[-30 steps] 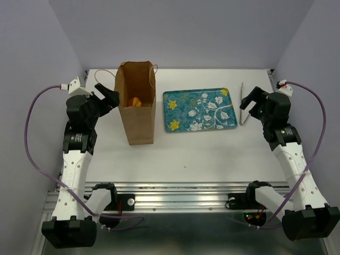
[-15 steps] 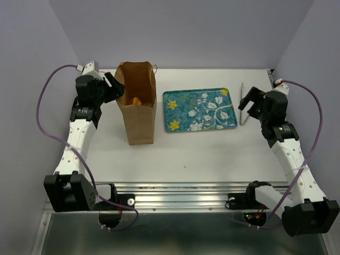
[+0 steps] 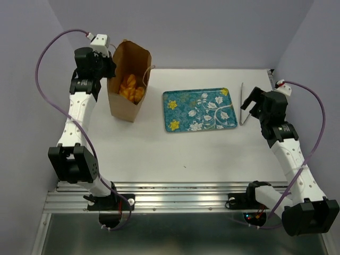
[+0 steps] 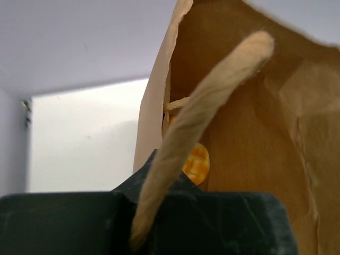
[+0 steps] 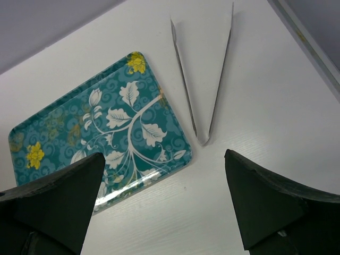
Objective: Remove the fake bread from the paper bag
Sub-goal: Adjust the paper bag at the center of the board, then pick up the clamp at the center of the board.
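The paper bag point(image 3: 123, 106) stands at the back left, tipped so that its open mouth faces the camera. Several glossy orange pieces of fake bread point(image 3: 130, 87) lie inside. My left gripper point(image 3: 110, 68) is shut at the bag's left top rim. In the left wrist view the bag point(image 4: 260, 111) fills the right side. Its cord handle point(image 4: 207, 101) runs down into the shut jaws of my left gripper point(image 4: 159, 178), and one piece of bread point(image 4: 196, 162) shows behind. My right gripper point(image 3: 247, 102) hovers open and holds nothing.
A teal floral tray point(image 3: 166, 112) lies mid-table, with metal tongs point(image 3: 241, 103) to its right, under my right gripper point(image 5: 164, 155). The right wrist view shows the tray point(image 5: 32, 133) and the tongs point(image 5: 204, 95) below the open fingers.
My left arm has reached up and back, and its gripper has gone from open to shut at the bag's rim. The bag has shifted left and tipped. The right arm is still.
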### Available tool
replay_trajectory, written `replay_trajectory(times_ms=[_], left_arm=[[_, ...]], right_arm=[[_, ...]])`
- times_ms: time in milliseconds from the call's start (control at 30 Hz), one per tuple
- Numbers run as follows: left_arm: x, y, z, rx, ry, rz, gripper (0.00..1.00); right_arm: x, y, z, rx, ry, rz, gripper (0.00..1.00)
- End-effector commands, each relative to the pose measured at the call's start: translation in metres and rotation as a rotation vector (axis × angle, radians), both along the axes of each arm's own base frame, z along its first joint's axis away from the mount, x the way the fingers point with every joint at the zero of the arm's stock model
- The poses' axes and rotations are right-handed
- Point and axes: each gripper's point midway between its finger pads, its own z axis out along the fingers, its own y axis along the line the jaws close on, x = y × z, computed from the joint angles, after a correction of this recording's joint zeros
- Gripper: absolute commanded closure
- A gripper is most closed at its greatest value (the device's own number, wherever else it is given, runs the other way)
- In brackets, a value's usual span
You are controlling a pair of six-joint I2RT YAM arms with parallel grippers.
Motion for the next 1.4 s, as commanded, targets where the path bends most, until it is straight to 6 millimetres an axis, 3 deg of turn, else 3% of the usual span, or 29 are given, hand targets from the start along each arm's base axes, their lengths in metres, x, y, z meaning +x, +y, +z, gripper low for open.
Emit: replay_trajectory(times_ms=[0, 33, 67, 100, 133, 167, 233, 267, 300, 367, 400, 467, 567, 667, 867, 1000, 1367], left_arm=[[0.032, 0.007, 0.081, 0.230, -0.242, -0.074, 1.00], [0.043, 0.003, 0.076, 0.287, -0.248, -0.125, 1.00], [0.046, -0.001, 0.092, 0.315, -0.290, -0.148, 1.00], [0.049, -0.004, 0.090, 0.342, -0.295, -0.173, 1.00], [0.056, -0.006, 0.081, 0.416, -0.301, -0.213, 1.00], [0.057, -0.023, 0.070, 0.451, -0.295, -0.260, 1.00], [0.059, -0.037, 0.043, 0.519, -0.260, -0.307, 1.00], [0.057, -0.055, 0.027, 0.548, -0.243, -0.346, 1.00], [0.054, -0.065, -0.005, 0.584, -0.198, -0.399, 1.00], [0.045, -0.092, -0.038, 0.589, -0.160, -0.482, 1.00], [0.038, -0.098, -0.065, 0.587, -0.111, -0.514, 1.00], [0.028, -0.109, -0.094, 0.575, -0.058, -0.540, 1.00], [0.017, -0.114, -0.113, 0.523, -0.019, -0.536, 1.00], [0.007, -0.110, -0.109, 0.521, -0.034, -0.518, 1.00], [-0.007, -0.104, -0.103, 0.536, -0.102, -0.486, 1.00], [-0.010, -0.100, -0.101, 0.540, -0.114, -0.467, 1.00], [-0.017, -0.100, -0.090, 0.534, -0.167, -0.456, 1.00]], right_arm=[[0.009, -0.019, 0.005, -0.034, -0.024, -0.101, 0.00], [0.015, -0.021, -0.004, -0.039, 0.004, -0.115, 0.00], [0.018, -0.023, -0.007, -0.044, 0.014, -0.129, 0.00], [0.020, -0.031, -0.009, -0.057, 0.022, -0.182, 0.00], [0.028, -0.035, -0.016, -0.065, 0.046, -0.212, 0.00], [0.032, -0.038, -0.020, -0.069, 0.057, -0.232, 0.00], [0.037, -0.044, -0.026, -0.084, 0.073, -0.276, 0.00], [0.044, -0.046, -0.033, -0.091, 0.094, -0.293, 0.00], [0.047, -0.048, -0.037, -0.100, 0.105, -0.307, 0.00], [0.057, -0.047, -0.045, -0.110, 0.136, -0.300, 0.00], [0.060, -0.044, -0.047, -0.103, 0.141, -0.280, 0.00], [0.066, -0.043, -0.049, -0.085, 0.143, -0.269, 0.00], [0.068, -0.039, -0.055, -0.071, 0.156, -0.247, 0.00], [0.067, -0.040, -0.067, -0.069, 0.185, -0.240, 0.00], [0.077, -0.032, -0.111, -0.018, 0.227, -0.098, 0.00], [0.088, -0.027, -0.123, 0.040, 0.237, -0.039, 0.00], [0.119, -0.046, -0.170, 0.028, 0.333, -0.084, 0.00]])
